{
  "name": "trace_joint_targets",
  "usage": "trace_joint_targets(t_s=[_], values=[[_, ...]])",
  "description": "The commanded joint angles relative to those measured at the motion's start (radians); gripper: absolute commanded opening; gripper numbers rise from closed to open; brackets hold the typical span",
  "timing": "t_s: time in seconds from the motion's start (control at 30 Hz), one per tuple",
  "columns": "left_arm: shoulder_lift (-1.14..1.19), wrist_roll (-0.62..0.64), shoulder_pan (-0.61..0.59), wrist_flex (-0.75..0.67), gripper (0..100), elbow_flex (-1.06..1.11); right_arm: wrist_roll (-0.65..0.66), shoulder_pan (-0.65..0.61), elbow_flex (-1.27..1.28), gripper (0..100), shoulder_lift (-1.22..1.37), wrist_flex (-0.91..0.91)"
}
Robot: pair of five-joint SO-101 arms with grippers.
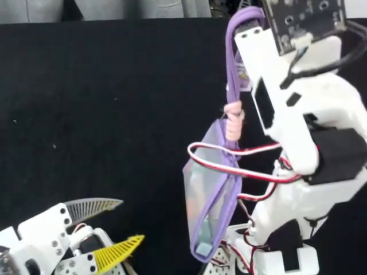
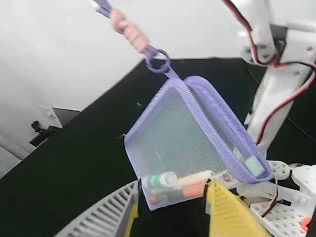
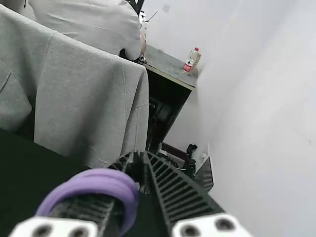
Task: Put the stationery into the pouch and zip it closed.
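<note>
The strap (image 3: 94, 185) is clamped in the right gripper (image 3: 140, 159), the mesh pouch (image 2: 187, 143) hung below it — soft, light, apt to swing. Its lower corner, weighted by stationery (image 2: 177, 183) and ahead of the spread-apart left gripper (image 1: 132, 220), is judged the firmest hold.

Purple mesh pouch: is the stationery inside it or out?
Inside: green, cream and orange stationery pieces lie at the bottom of the hanging purple mesh pouch, seen through its mesh.
</note>
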Motion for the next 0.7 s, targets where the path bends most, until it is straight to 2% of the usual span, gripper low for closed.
trace_joint_targets(t_s=[0.0, 0.1, 0.3, 0.53, 0.67], values=[[0.032, -0.009, 0.067, 0.003, 22, -0.001, -0.018, -0.017, 0.035, 1.2, -0.004, -0.091], [0.032, -0.060, 0.101, -0.011, 22, 0.087, -0.018, -0.041, 0.085, 1.2, -0.004, -0.144], [0.025, -0.071, 0.105, -0.175, 22, 0.277, -0.040, -0.043, 0.197, 1.2, -0.004, -0.236], [0.032, -0.069, 0.113, -0.270, 22, 0.286, -0.043, -0.040, 0.272, 1.2, -0.005, -0.305], [0.032, -0.012, 0.217, -0.270, 22, 0.285, -0.044, 0.003, 0.305, 1.2, -0.005, -0.354]])
